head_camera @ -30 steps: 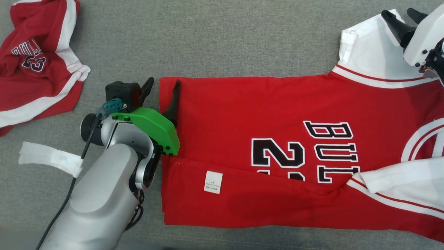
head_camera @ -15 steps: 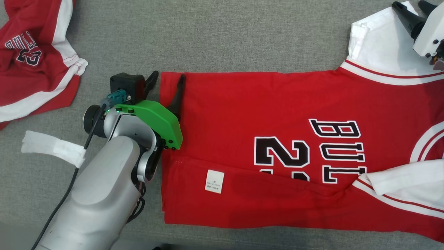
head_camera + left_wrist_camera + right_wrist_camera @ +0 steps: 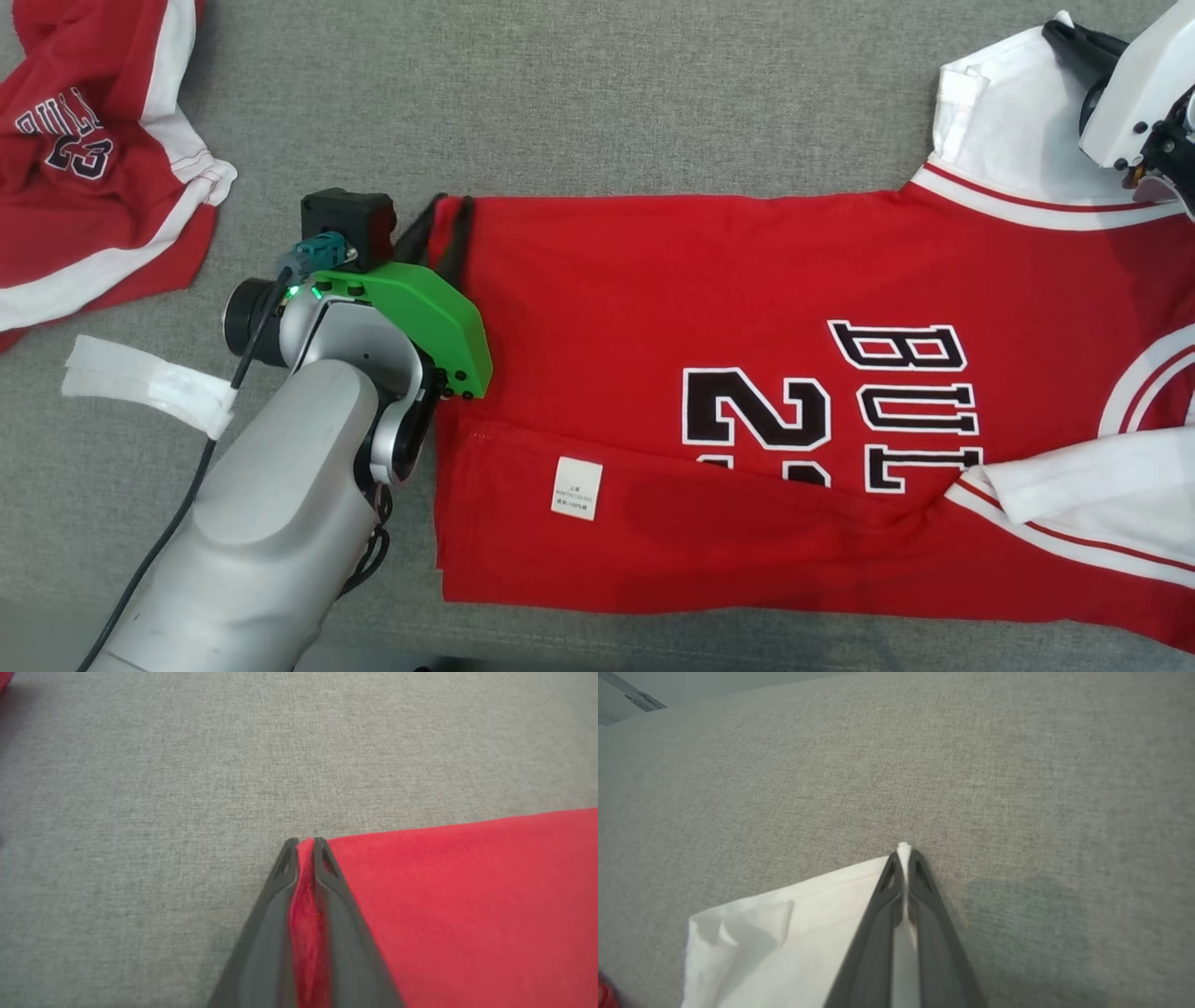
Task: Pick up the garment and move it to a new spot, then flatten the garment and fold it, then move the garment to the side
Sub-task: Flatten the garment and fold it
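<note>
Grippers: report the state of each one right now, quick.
Left gripper: closed on the hem corner of the flat red basketball jersey.
Right gripper: closed on that jersey's white sleeve.

White sleeve [image 3: 794,938] tight between dark jaws

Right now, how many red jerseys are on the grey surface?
2. The spread jersey lies flat across the middle and right of the head view; the crumpled jersey sits at its upper left, partly cropped. Others could lie outside the frame.
</note>
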You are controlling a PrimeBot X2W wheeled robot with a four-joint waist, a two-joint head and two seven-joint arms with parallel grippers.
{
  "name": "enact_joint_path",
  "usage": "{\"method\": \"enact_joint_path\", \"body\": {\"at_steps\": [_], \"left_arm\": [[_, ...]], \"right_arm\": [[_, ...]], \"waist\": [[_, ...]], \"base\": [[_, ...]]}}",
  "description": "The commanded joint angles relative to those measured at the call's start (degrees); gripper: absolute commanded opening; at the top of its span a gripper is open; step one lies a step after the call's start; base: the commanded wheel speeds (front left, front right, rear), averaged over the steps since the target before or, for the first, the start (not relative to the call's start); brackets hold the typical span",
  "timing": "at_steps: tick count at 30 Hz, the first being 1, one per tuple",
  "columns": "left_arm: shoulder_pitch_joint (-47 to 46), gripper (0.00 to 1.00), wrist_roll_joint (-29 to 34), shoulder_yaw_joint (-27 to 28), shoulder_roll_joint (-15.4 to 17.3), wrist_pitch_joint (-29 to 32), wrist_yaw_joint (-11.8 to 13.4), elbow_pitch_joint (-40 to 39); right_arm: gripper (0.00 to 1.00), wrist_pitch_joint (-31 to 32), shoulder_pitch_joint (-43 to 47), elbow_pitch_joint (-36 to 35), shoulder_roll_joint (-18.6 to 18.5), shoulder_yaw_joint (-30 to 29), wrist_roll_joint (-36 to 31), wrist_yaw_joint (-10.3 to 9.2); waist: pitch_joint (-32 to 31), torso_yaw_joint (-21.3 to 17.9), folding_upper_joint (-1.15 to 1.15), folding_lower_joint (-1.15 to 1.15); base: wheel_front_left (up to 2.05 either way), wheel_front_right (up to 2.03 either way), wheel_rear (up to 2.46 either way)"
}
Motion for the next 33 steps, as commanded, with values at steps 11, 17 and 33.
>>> {"method": "enact_joint_path", "body": {"at_steps": [11, 17, 33], "left_arm": [[0.9, 0.00, -0.4, 0.4, 1.2, -2.9, -0.4, -1.4], [1.9, 0.00, -0.7, 0.8, 1.8, -5.0, -1.2, -1.4], [9.1, 0.00, -4.1, 1.2, 6.9, -3.7, -3.1, -3.5]], "right_arm": [[0.00, -5.7, -0.1, -1.1, -0.8, 3.1, 2.3, 0.04], [0.00, -8.5, 1.0, -1.2, -0.8, 4.6, 3.9, 0.04], [0.00, -11.5, 7.4, -8.1, -3.2, 8.6, 11.3, 0.04]], "waist": [[-1.8, -0.1, 0.00, 0.00], [-4.7, -1.0, 0.00, 0.00], [-14.5, -4.9, 0.00, 0.00]], "base": [[0.00, 0.00, 0.00], [0.00, 0.00, 0.00], [0.00, 0.00, 0.00]]}}
